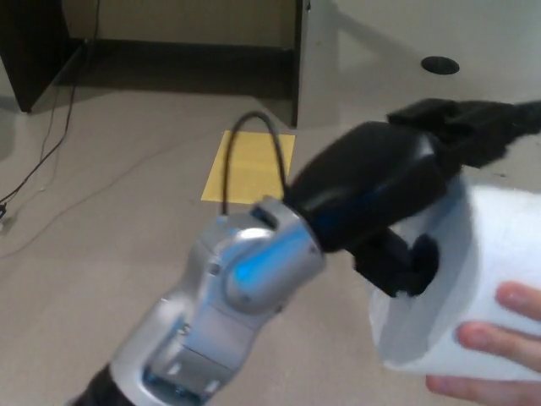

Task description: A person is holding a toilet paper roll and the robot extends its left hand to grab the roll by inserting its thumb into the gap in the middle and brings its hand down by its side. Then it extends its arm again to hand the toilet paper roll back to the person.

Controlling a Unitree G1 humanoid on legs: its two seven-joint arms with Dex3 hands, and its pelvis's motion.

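Observation:
A white toilet paper roll [478, 288] is at the lower right of the head view, its open core facing left. A person's fingers [507, 338] hold it from below and from the right. My left hand [389, 194], black on a silver and blue wrist [245, 271], reaches in from the lower left. Its thumb [410, 262] is pushed into the roll's core, and its two fingers [473, 127] stretch over the top of the roll. The hand is wide open at the roll, with the person's fingers still on it.
A yellow sheet [249, 165] lies on the beige floor behind my arm. A black cable [245, 144] loops up from the wrist. Pale floor with a round black spot lies at the back right. Dark furniture [34, 51] and thin cables are at the far left.

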